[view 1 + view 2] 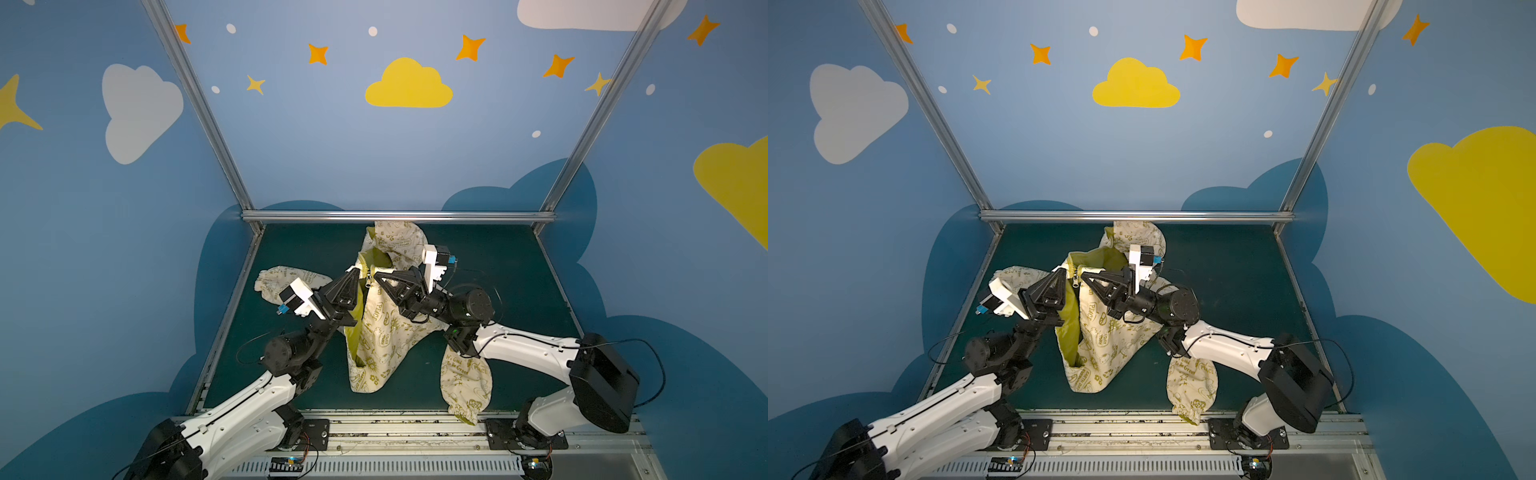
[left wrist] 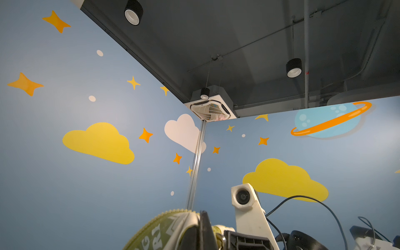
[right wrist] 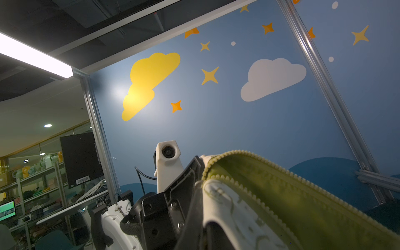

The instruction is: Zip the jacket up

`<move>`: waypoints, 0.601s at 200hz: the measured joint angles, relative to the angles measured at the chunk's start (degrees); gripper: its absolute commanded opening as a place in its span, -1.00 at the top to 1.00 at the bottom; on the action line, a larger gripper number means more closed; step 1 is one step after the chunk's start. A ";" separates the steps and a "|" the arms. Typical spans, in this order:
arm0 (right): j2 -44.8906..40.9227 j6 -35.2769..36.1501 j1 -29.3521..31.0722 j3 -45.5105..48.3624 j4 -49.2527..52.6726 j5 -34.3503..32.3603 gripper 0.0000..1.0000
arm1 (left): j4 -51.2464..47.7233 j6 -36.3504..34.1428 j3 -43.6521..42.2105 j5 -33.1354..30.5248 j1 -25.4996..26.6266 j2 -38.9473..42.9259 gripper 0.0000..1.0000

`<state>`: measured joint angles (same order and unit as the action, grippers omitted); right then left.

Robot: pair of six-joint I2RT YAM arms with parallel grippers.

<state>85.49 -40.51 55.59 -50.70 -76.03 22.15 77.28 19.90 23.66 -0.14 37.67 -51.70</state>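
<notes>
The jacket (image 1: 384,332) (image 1: 1100,332), cream with olive print, hangs lifted over the middle of the green table in both top views. My left gripper (image 1: 353,273) (image 1: 1061,272) is shut on its left front edge. My right gripper (image 1: 378,276) (image 1: 1084,275) is shut on the right front edge, a few centimetres away. A silvery zipper slider (image 1: 368,284) (image 1: 1076,282) sits just below the two tips. Olive lining shows along the gap beneath. The left wrist view shows a toothed zipper edge (image 2: 164,218) pinched in my left gripper (image 2: 197,236). The right wrist view shows two tooth rows (image 3: 259,160) meeting at my right gripper (image 3: 205,225).
The hood (image 1: 395,239) lies against the back rail (image 1: 399,216). One sleeve (image 1: 278,280) rests on the table at the left. The other sleeve (image 1: 465,384) reaches the front rail (image 1: 399,419) beneath the right arm. Blue painted walls close in three sides.
</notes>
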 measured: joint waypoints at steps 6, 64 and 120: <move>0.04 -0.02 0.00 0.00 0.00 0.00 1.00 | -0.02 0.00 0.00 -0.02 0.00 0.00 0.94; 0.11 -0.66 0.00 0.00 -0.09 -0.13 1.00 | -0.02 -0.92 0.00 -0.07 0.28 0.02 0.94; 0.11 -0.76 0.00 0.00 -0.37 -0.52 1.00 | -0.09 -3.34 0.00 -0.07 1.05 0.44 0.94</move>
<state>85.60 -41.28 55.59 -50.70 -76.40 21.63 77.19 16.56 23.66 -0.21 38.72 -51.27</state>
